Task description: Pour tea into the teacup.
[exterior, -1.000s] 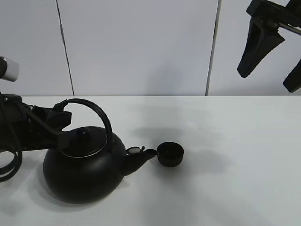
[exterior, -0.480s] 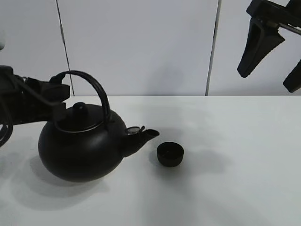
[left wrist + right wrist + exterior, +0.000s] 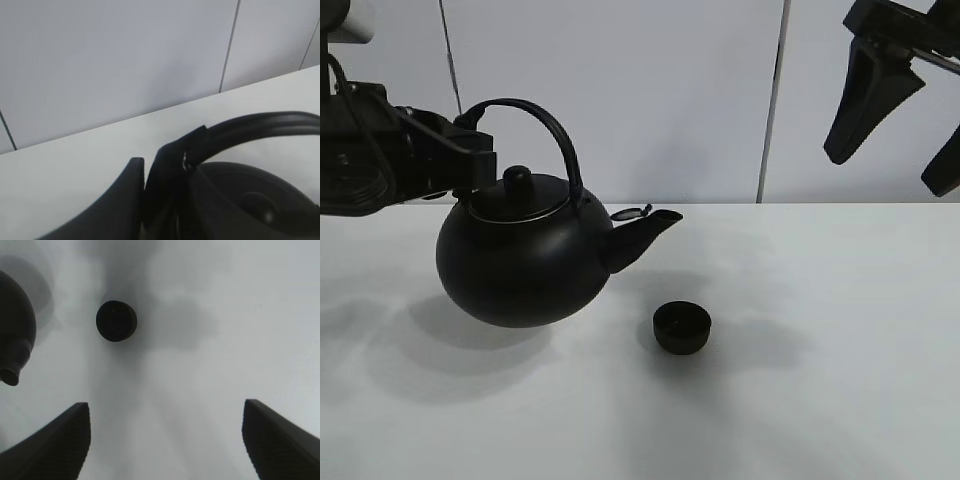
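A big round black kettle (image 3: 525, 258) with an arched handle (image 3: 550, 125) hangs in the air above the white table, its spout (image 3: 645, 232) pointing right. My left gripper (image 3: 475, 150) is shut on the handle; in the left wrist view its fingers (image 3: 165, 175) clamp the handle (image 3: 260, 125). The small matte-black teacup (image 3: 682, 327) stands on the table, below and just right of the spout tip; it also shows in the right wrist view (image 3: 116, 320). My right gripper (image 3: 895, 125) is open and empty, high at the upper right.
The white table (image 3: 840, 350) stretches to the right and front of the teacup. A white panelled wall (image 3: 620, 100) stands behind it. The kettle casts a shadow (image 3: 450, 350) on the table at the left.
My left gripper has lifted the kettle off the table, raising it and moving it right. The spout now sits higher than the teacup. The teacup and right gripper have not moved.
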Controlling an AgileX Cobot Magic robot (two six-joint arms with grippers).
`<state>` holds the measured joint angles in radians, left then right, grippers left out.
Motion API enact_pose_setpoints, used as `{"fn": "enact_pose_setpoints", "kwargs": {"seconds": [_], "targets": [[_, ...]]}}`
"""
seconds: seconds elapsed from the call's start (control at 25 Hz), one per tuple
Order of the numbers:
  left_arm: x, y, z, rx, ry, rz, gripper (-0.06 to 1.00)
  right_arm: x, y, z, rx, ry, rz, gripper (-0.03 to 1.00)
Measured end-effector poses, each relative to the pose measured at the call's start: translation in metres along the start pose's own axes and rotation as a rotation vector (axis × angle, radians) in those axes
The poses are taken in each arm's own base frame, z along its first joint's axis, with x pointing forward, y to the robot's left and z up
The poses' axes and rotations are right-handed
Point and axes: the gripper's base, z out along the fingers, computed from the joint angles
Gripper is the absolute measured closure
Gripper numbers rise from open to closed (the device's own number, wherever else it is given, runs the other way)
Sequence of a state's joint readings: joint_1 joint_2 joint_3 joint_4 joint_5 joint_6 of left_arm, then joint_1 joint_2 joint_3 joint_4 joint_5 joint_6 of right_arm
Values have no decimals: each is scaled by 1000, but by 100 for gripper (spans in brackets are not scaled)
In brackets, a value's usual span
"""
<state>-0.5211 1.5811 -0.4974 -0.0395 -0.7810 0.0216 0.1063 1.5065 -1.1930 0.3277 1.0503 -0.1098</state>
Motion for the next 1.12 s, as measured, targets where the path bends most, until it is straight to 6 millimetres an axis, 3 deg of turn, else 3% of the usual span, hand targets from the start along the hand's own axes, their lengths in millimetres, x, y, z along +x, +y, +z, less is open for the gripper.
{"fn": "enact_pose_setpoints", "kwargs": {"seconds": [0.24, 0.6, 1.12], "targets": [[2, 4, 3, -46, 10, -47, 79, 0, 0, 0, -2, 0, 1, 40], [33, 5, 19, -61, 71, -65, 79, 0, 1, 0, -6, -1, 3, 40], [6, 4, 39, -59, -35, -42, 79, -2, 1, 0, -13, -20, 9, 40]]}}
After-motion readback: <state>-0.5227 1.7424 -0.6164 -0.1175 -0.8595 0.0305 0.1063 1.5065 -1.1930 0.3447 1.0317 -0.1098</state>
